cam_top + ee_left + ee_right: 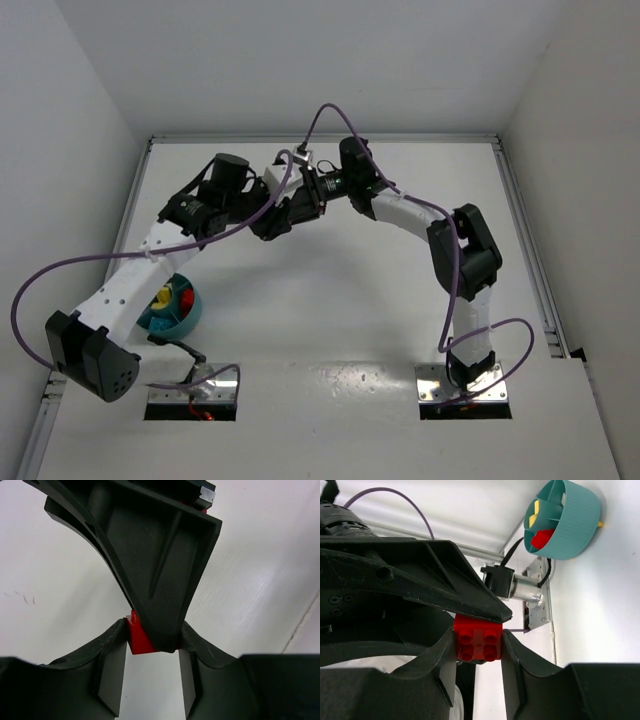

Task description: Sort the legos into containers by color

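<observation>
One red lego (478,639), studs facing the camera, is pinched between my right gripper's (478,641) two fingers. My left gripper (153,632) comes at the same brick (139,637) crosswise. Its left finger (112,655) touches the brick's side, and one of its fingers lies flat on the brick's top in the right wrist view. Both grippers meet above the table's far middle, the left gripper (272,218) and the right gripper (303,192) tip to tip. The teal bowl (190,318) sits by the left arm's base, with yellow legos (534,513) and a red lego (543,538) in separate compartments.
The left arm's link passes over part of the bowl in the top view. Metal base plates (190,402) (465,388) sit at the near edge. Purple cables (40,290) loop beside both arms. White walls close in the table on three sides.
</observation>
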`<state>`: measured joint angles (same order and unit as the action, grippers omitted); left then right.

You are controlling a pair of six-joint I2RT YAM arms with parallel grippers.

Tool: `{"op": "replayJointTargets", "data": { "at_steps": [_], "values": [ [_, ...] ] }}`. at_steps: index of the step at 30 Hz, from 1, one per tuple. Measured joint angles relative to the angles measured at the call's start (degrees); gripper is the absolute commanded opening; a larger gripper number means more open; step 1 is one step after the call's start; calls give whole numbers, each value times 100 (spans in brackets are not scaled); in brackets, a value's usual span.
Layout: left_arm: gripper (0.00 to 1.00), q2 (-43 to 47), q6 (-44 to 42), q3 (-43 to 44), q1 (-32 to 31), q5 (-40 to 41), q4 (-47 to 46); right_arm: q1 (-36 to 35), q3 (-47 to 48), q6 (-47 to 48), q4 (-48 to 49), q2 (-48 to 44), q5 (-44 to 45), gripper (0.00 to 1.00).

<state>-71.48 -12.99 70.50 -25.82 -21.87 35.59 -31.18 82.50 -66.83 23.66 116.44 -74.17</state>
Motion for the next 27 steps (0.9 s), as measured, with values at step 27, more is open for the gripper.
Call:
{"op": "replayJointTargets", "data": {
  "at_steps": [27],
  "values": [
    [4, -83, -3220, 968, 1016, 1272, 3731, 881, -411, 841, -326, 0, -463, 82]
  ]
}}
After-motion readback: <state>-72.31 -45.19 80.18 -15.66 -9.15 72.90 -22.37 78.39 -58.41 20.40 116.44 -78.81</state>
